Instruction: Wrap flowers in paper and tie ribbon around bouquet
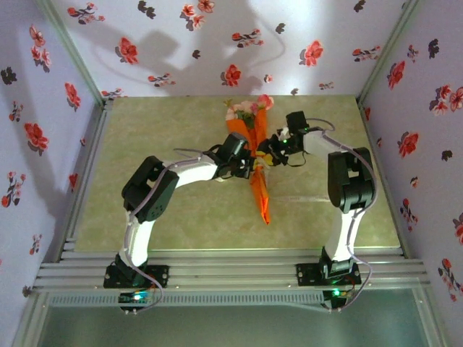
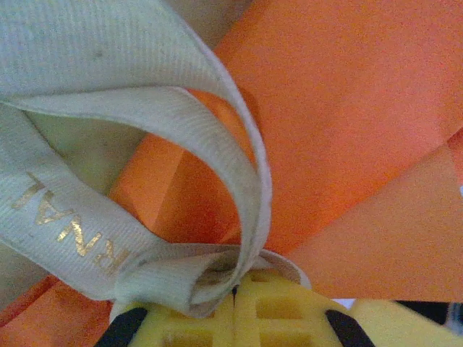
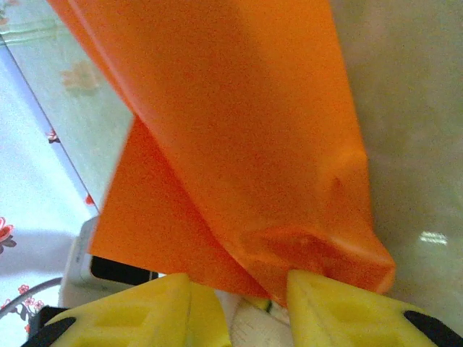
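Top view, left to right. The left gripper (image 1: pixel 244 166) meets the bouquet (image 1: pixel 259 184) from the left at mid-length. The bouquet lies at the table's (image 1: pixel 145 137) centre, with the flowers (image 1: pixel 246 110) toward the far edge and its orange tip toward the near edge. The right gripper (image 1: pixel 266 155) meets it from the right.

Left wrist view: the left gripper (image 2: pixel 235 300) has its yellow jaws pressed together on the ribbon (image 2: pixel 72 231), which loops up against the paper (image 2: pixel 347 108).

Right wrist view: the right gripper (image 3: pixel 242 296) has its jaws narrowly apart. A fold of paper (image 3: pixel 239 108) and a cream scrap sit between them; whether they grip cannot be told.
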Controlling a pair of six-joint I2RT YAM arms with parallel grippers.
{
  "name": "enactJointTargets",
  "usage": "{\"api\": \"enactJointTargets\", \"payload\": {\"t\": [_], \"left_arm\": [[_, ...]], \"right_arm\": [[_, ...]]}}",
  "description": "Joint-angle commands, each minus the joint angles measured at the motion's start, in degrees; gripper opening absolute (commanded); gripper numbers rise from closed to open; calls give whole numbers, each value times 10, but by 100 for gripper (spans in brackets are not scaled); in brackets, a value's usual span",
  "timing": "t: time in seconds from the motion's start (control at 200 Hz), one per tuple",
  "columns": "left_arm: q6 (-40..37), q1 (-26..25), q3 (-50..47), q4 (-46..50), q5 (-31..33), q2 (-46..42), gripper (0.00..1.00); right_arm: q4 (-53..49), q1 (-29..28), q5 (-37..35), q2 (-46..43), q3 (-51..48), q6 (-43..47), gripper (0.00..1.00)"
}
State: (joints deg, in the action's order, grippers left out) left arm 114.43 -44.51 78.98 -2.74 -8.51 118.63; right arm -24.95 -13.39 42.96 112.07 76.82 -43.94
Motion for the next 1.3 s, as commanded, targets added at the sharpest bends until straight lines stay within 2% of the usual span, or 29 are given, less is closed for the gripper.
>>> {"api": "enactJointTargets", "payload": {"t": [0.0, 0.37, 0.59, 0.735, 1.075, 1.295], "left_arm": [[21, -5, -12, -12, 22, -18, 0], [38, -12, -20, -20, 31, -16, 0], [43, -15, -23, -28, 38, -16, 0], [43, -15, -23, -28, 37, -16, 0], [44, -17, -29, -27, 33, -18, 0], [44, -18, -28, -26, 33, -18, 0]], "right_arm": [[15, 0, 28, -40, -26, -6, 41], [79, -10, 49, -65, -80, -66, 42], [47, -11, 39, -71, -86, -59, 44], [62, -11, 41, -81, -95, -74, 45], [40, -12, 41, -76, -57, -69, 45], [28, -11, 43, -80, -65, -59, 45]]}}
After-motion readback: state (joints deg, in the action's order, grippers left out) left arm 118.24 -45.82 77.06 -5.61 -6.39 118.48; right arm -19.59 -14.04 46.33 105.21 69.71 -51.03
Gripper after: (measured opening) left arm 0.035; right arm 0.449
